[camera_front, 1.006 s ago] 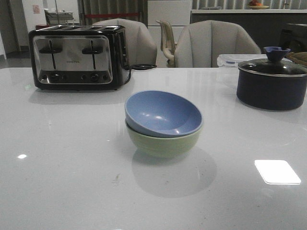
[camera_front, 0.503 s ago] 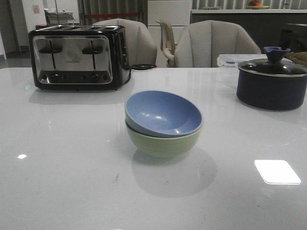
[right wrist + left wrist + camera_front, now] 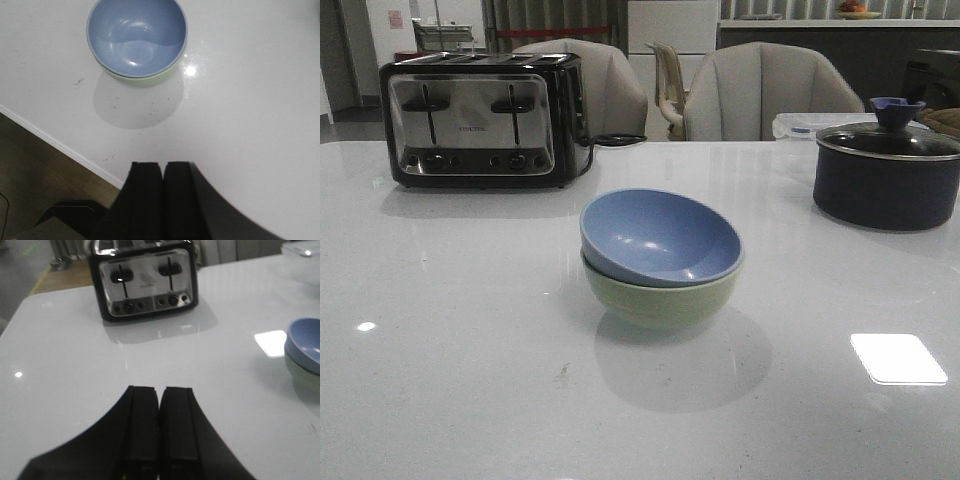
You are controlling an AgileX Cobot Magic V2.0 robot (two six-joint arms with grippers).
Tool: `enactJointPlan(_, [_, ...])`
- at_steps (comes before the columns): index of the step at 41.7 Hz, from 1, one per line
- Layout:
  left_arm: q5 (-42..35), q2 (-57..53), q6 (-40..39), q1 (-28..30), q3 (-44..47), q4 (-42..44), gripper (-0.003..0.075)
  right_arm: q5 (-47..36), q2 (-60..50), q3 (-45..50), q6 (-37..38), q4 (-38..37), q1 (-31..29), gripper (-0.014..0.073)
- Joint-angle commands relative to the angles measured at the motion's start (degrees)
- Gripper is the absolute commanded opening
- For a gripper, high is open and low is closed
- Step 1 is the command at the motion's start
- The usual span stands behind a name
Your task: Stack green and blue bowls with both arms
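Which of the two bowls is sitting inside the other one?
The blue bowl is the one nested on top; the green bowl sits underneath it, directly on the table.

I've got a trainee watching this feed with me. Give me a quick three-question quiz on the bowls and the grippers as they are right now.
1. True or false: the blue bowl sits nested inside the green bowl.
2. Multiple choice: how does the left gripper stand? A) shut and holding nothing B) shut on a bowl C) wide open over the toaster
3. Short answer: is the right gripper touching the stacked bowls?

Key
1. True. The blue bowl rests in the green one, near the middle of the table.
2. A. Its fingers are pressed together above bare table.
3. No. It is shut and hangs apart from them, near the table's edge.
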Motion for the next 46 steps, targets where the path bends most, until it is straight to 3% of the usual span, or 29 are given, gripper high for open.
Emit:
enactJointPlan(1, [-13.63, -5.42, -0.06, 4.35, 6.07, -3.88, 0.0101, -3.15, -0.46, -1.53, -0.64, 0.2, 0.02, 0.0036])
enactJointPlan(9, [-20.92, -11.61, -0.06, 8.99, 15.03, -6.99, 0.0101, -3.15, -0.46, -1.53, -0.64, 0.2, 0.02, 0.0036])
enactJointPlan(20, [-31.26, -11.58, -0.06, 9.02, 20.43, -6.99, 0.0101, -2.92, -0.46, -1.53, -0.64, 0.2, 0.02, 0.0036])
enactJointPlan(46, [-30.91, -11.47, -0.06, 8.78, 20.26, -6.99, 0.0101, -2.92, -0.46, -1.53, -0.64, 0.2, 0.02, 0.0036])
